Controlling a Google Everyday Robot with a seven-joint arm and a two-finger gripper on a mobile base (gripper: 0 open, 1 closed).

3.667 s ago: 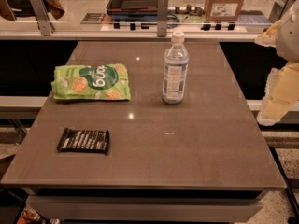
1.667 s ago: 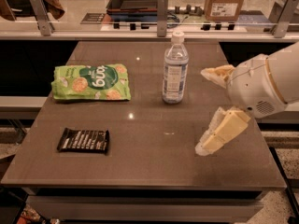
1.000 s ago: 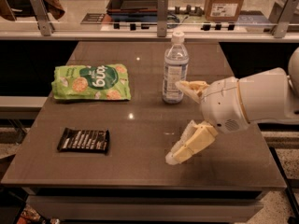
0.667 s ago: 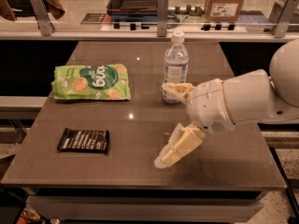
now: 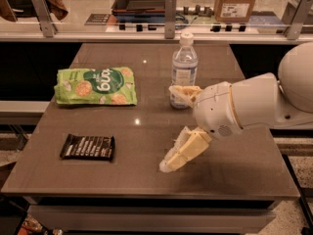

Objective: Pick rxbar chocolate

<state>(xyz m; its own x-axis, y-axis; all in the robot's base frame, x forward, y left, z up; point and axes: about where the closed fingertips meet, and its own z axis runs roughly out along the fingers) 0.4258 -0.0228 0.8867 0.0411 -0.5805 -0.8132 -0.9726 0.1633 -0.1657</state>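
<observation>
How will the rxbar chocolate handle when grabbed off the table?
The rxbar chocolate lies flat on the table, so it probably offers little edge and may slide when nudged. Small and thin, it is likely light and fairly stiff. Its wrapper looks smooth, possibly slippery. The gripper hangs right of it, fingers open, apart from it.

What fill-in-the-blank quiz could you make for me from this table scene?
1. The gripper, over the table just in front of the water bottle, has its fingers ____.
2. The water bottle stands ____.
3. In the picture, the rxbar chocolate lies to the ____ of the gripper.
4. The snack bag is ____ in colour.
Missing words: open; upright; left; green.
</observation>
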